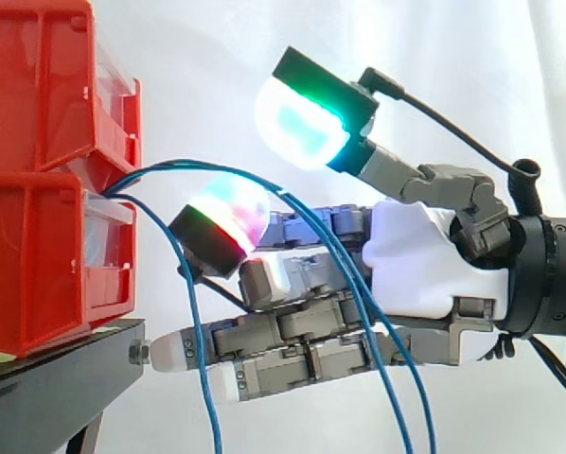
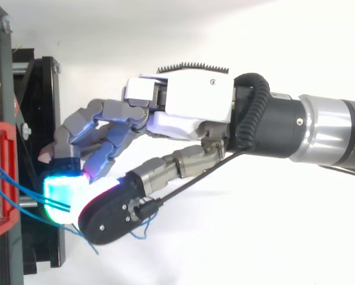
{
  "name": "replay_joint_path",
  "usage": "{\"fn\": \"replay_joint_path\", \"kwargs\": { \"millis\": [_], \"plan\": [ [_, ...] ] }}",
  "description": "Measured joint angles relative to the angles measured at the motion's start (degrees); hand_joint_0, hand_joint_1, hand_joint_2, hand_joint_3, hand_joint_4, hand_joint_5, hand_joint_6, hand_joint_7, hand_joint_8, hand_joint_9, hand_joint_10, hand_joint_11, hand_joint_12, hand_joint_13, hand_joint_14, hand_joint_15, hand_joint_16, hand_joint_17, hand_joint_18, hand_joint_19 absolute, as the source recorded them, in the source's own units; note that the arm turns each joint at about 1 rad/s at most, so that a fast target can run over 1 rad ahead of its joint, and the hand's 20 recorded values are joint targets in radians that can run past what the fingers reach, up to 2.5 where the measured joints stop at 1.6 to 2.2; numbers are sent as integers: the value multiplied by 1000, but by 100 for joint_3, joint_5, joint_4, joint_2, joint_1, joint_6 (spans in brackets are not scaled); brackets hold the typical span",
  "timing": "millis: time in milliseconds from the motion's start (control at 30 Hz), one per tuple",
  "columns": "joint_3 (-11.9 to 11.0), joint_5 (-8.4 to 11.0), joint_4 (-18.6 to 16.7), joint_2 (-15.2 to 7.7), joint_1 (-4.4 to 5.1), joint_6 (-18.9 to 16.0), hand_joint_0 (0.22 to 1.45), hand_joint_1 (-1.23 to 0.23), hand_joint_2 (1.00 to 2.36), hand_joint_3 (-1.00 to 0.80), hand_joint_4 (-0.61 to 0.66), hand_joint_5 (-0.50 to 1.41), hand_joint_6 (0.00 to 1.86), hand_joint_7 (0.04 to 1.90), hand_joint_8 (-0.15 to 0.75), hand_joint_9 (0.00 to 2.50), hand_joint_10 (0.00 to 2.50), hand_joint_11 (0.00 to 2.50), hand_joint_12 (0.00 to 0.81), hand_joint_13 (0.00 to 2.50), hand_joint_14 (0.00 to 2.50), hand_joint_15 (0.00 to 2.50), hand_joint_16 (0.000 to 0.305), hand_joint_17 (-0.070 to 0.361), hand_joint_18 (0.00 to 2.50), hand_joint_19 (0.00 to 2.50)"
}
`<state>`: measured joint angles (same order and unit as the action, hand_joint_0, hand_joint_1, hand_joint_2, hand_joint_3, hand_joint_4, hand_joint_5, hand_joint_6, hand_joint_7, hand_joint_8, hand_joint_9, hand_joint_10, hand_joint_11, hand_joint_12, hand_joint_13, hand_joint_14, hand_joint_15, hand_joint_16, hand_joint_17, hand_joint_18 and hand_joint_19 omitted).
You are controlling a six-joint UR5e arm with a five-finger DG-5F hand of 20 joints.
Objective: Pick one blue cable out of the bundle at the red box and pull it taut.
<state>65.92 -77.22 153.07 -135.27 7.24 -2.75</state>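
Backdrop: white curtain.
Cables [image 1: 198,164]: blue, slack, drooping from the red bin [image 1: 37,274] across the hand [image 1: 415,255].
Fingers [image 1: 297,123]: spread, gripping nothing.
Progress: none picked yet; pinching and pulling remain.

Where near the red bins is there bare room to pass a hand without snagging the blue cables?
Free: the gap above the arch of the blue cables, between the upper red bin and the robot's hand. Crowded: between the lower red bin and the hand, and under the hand, where the cables hang down.
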Motion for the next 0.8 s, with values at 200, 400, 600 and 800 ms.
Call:
{"fn": "replay_joint_path", "kwargs": {
  "millis": [200,400,600,800],
  "plan": [
    [0,-2,-5,0,5,-2,367,-717,1000,-500,133,-67,890,930,464,989,5,927,452,483,5,162,70,157,560,128],
    [0,19,-13,0,6,7,540,-790,1000,-500,74,-75,886,1036,395,953,11,916,374,455,6,173,54,122,474,164],
    [0,42,-10,0,8,4,629,-883,1011,-353,41,-86,895,1122,381,950,12,931,363,467,7,176,52,116,491,151],
    [0,44,-8,1,13,-1,637,-903,1015,-260,21,-91,905,1138,380,938,12,928,362,470,7,180,52,116,504,156]
  ]
}}
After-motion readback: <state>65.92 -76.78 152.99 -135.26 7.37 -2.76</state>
